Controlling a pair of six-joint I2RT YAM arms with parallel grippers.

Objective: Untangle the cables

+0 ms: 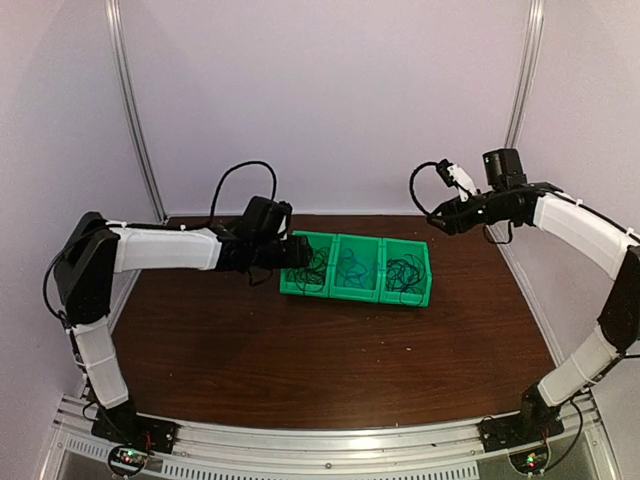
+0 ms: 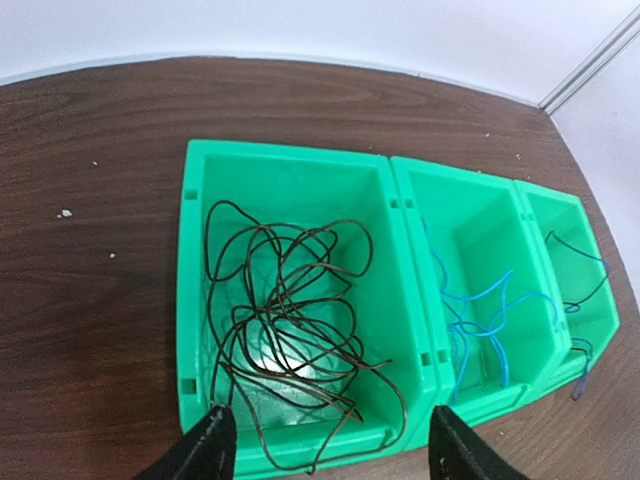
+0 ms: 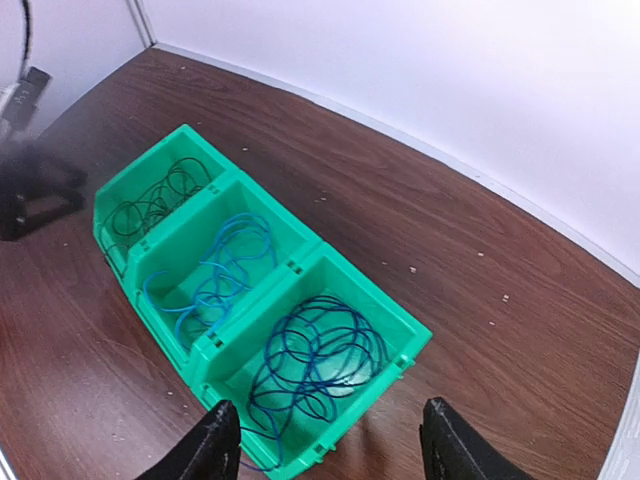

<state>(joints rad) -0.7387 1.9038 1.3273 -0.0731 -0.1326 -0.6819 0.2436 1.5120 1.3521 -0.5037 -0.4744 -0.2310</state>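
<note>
Starting at the left hand (image 2: 335, 446): poised low over the near rim of the green tray's (image 2: 290, 155) left compartment, fingers spread wide, gripping nothing. Directly beneath, inside that compartment, the dark cable (image 2: 285, 330), lying in loose overlapping loops, one loop reaching the near wall. In the middle compartment, the light blue cable (image 2: 470, 310), loosely coiled, kept to its own section. In the right compartment, the dark blue cable (image 3: 315, 365), wound in rough rings, with a strand near the front wall. Further right and higher, well apart from the tray, the right hand (image 3: 325, 450): raised above the bench (image 1: 300, 350), fingers wide apart, likewise empty.

Judging by this layout: sorting apparently at its end, with each cable separate in its own compartment and no strand seen crossing between them. Likely step: letting go and backing off. Next move calls for lifting the left hand straight up, clear of the dark loops, to avoid snagging one and dragging it over the rim.
</note>
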